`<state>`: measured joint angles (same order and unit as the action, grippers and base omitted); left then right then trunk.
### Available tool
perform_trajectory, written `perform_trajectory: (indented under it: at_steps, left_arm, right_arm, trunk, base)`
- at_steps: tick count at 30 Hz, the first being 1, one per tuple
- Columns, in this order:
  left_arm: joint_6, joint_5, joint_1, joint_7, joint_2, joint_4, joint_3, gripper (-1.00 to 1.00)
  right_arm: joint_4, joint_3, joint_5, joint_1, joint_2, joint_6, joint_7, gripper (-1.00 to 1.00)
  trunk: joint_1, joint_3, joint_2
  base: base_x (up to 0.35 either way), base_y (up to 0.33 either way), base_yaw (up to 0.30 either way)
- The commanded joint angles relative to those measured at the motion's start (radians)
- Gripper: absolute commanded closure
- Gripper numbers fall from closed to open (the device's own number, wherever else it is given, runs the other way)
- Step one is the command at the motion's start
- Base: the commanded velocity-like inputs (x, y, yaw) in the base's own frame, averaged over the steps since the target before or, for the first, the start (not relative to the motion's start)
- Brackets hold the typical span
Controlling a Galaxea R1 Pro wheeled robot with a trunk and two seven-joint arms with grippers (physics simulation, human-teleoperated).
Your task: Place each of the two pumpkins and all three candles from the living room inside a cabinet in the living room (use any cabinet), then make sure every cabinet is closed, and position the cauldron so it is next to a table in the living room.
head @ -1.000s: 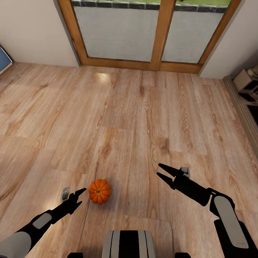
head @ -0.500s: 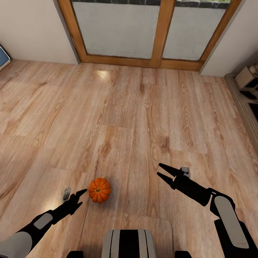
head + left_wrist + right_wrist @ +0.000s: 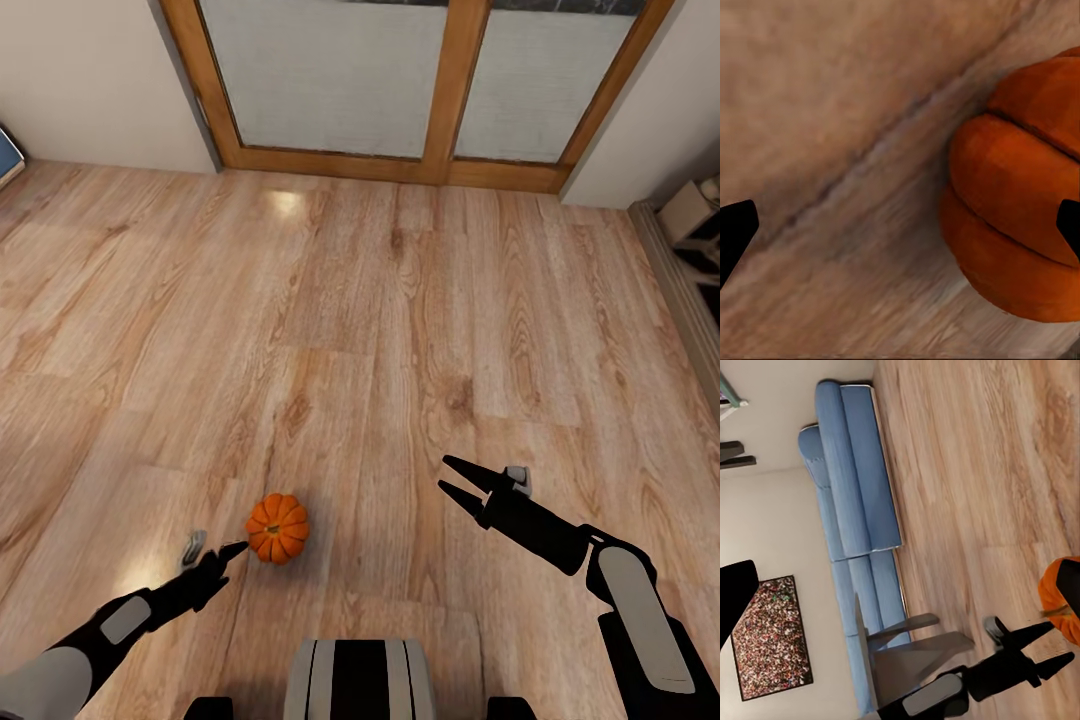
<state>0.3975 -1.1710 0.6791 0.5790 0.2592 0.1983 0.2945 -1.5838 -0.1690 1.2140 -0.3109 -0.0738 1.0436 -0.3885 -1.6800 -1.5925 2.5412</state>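
Flanking pumpkin (image 3: 278, 527) — left hand (image 3: 236, 549)

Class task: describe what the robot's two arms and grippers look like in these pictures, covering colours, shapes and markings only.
Both arms are glossy black with light grey oblong panels set into their outer segments. The left gripper and right gripper are black, each with two slim fingers tapering to sharp points. A small grey block sits by each wrist. No cables or lettering are visible.

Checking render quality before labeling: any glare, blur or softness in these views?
Head view: sharp, with a bright glare patch on the floor near the glass doors. Left wrist view: soft and blurry, the pumpkin very close. Right wrist view: fairly crisp on the blue sofa and floor.
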Motion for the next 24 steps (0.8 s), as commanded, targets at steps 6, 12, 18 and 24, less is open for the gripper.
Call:
perform_trajectory:
  at_steps: [6,12,18,24]
  left_arm:
    - [-0.005,-0.010,0.000,-0.010,0.000,0.000,0.089,-1.00]
    - [-0.011,-0.009,0.000,-0.003,0.000,0.005,0.116,-1.00]
    - [-0.013,-0.009,0.000,0.003,0.000,0.008,0.125,-1.00]
    - [-0.014,-0.009,0.000,0.044,0.000,0.014,0.152,-1.00]
  right_arm:
    - [0.001,-0.001,-0.010,-0.001,0.000,0.004,-0.010,-1.00]
    - [0.001,-0.001,-0.010,-0.001,-0.001,0.004,-0.010,-1.00]
    - [0.001,-0.001,-0.010,-0.001,-0.001,0.004,-0.010,-1.00]
    - [0.001,-0.001,-0.010,-0.001,0.000,0.004,-0.010,-1.00]
  trunk:
    - [0.000,-0.001,0.000]
    - [0.000,-0.001,0.000]
    - [0.000,-0.001,0.000]
    - [0.000,-0.001,0.000]
  base:
    - [0.000,0.000,0.000]
    - [0.000,0.000,0.000]
    - [0.000,0.000,0.000]
    - [0.000,0.000,0.000]
